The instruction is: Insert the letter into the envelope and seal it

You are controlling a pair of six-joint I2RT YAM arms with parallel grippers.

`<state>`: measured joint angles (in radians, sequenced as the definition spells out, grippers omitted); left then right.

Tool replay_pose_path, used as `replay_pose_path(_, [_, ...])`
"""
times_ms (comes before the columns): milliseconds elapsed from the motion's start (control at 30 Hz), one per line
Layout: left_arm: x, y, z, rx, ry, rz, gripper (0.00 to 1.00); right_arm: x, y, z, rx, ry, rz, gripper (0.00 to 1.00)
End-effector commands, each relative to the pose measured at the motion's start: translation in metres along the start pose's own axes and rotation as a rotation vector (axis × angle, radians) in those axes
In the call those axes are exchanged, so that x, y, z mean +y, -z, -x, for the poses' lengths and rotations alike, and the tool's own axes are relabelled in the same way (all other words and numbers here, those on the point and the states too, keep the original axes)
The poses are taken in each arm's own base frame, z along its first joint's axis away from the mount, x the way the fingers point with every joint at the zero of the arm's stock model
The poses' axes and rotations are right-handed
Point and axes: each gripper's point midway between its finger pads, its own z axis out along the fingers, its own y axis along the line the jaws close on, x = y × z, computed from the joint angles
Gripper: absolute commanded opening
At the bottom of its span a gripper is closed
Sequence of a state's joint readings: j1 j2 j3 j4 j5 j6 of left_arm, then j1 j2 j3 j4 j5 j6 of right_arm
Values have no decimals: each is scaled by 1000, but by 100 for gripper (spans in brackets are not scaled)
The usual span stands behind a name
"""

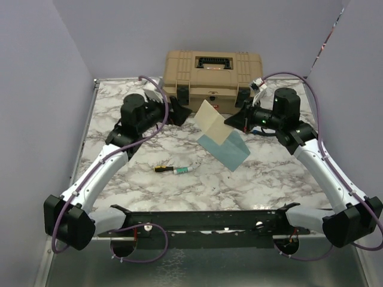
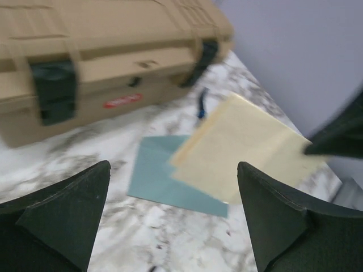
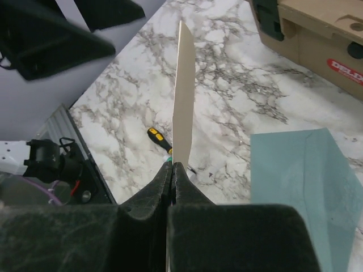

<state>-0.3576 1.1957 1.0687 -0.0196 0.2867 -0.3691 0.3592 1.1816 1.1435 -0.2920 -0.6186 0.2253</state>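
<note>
The cream letter hangs in the air above the table, pinched at one edge by my right gripper, which is shut on it. In the right wrist view the letter stands edge-on from my right gripper. The teal envelope lies flat on the marble table below it; it also shows in the right wrist view and in the left wrist view, partly covered by the letter. My left gripper is open and empty, to the left of the letter, its fingers wide apart.
A tan toolbox stands at the back of the table. A small yellow-and-black screwdriver and a green-tipped piece lie at front centre. Purple walls close in the left, back and right sides.
</note>
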Motion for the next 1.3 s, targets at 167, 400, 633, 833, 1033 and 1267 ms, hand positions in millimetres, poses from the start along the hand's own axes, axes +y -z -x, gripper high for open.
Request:
replay_pose_path(167, [-128,19,-35,7,-143,-529,90,64,6,-2,22,-26,403,1])
replay_pose_path(400, [-146,28,-43,36,-142,-651,88,92,26,-3,22,27,558,0])
replay_pose_path(633, [-174,62,-62,142,-184,-919,83,97,30,-1,17,41,570,1])
replay_pose_path(833, [-173,63,-50,85,-204,-875,74,94,26,5,3,35,551,1])
replay_pose_path(1033, [-160,40,-44,101,-126,-741,72,90,21,17,-54,18,513,1])
replay_pose_path(1267, [-163,36,-50,153,-61,-757,62,93,20,24,-95,-34,538,1])
